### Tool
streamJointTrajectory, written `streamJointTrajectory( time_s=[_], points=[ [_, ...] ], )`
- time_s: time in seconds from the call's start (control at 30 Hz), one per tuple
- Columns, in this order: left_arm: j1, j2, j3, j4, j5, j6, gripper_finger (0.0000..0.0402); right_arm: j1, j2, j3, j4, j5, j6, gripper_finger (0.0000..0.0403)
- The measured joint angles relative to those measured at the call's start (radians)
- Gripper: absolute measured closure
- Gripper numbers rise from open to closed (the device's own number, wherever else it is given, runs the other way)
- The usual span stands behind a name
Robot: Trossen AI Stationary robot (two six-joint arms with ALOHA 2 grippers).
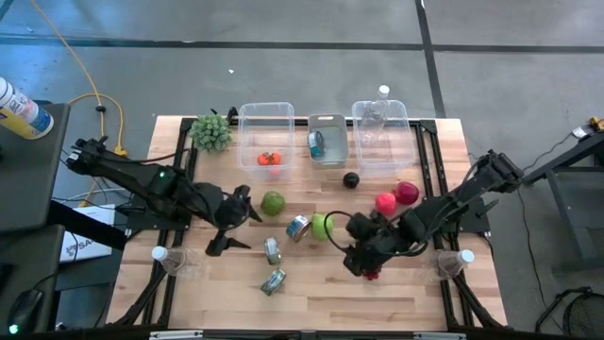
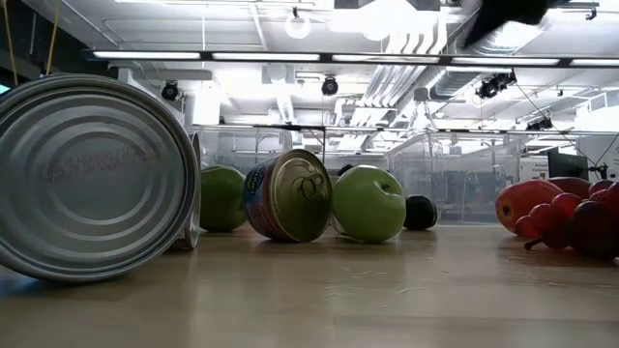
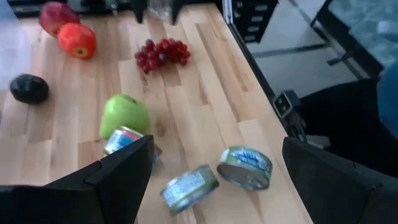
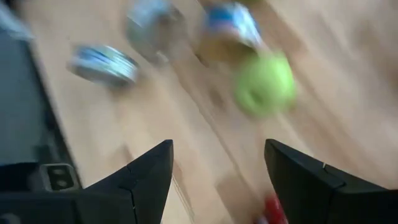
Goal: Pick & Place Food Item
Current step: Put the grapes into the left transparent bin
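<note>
Loose food lies on the wooden table: two green apples [image 1: 273,202] [image 1: 323,226], three cans [image 1: 298,228] [image 1: 272,250] [image 1: 273,281], a black plum [image 1: 351,179], two red apples [image 1: 385,202] [image 1: 407,193] and red grapes [image 3: 161,53]. My left gripper [image 1: 242,225] hangs open above the table, left of the cans, with nothing between its fingers [image 3: 124,168]. My right gripper [image 1: 347,247] is open too, right of the nearer green apple [image 4: 264,84] and above the grapes [image 1: 372,275], empty.
Three clear bins stand along the far edge: one [image 1: 265,142] holds two tomatoes [image 1: 270,159], one [image 1: 327,140] a can, one [image 1: 381,132] a bottle. A green leafy bunch [image 1: 211,131] sits at the far left. Bare wood lies along the near edge [image 1: 377,302].
</note>
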Motion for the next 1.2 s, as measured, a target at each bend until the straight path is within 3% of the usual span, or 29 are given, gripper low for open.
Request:
streamJointTrajectory(
  time_s=[0.17,0.4,0.73,0.83,1.03,1.2],
  points=[
    [-0.028,0.028,-0.006,0.005,-0.001,0.007,0.0057,-0.001,0.0,-0.113,-0.066,-0.089,0.188,0.016],
    [-0.02,0.028,-0.006,0.026,-0.009,0.109,0.0057,-0.034,0.0,-0.246,-0.081,-0.015,0.128,0.016],
    [0.007,0.026,-0.006,0.058,-0.003,0.288,0.0057,-0.035,0.0,-0.377,0.064,-0.178,0.165,0.016],
    [0.023,0.026,-0.006,0.058,-0.002,0.32,0.0057,-0.035,0.0,-0.409,0.098,-0.185,0.182,0.016],
    [0.06,0.026,-0.006,0.058,-0.003,0.242,0.0057,-0.035,-0.001,-0.504,0.224,-0.174,0.192,0.016],
    [0.061,0.022,-0.007,0.104,0.032,0.107,0.0057,-0.034,-0.005,-0.593,0.307,-0.143,0.319,0.016]
  ],
)
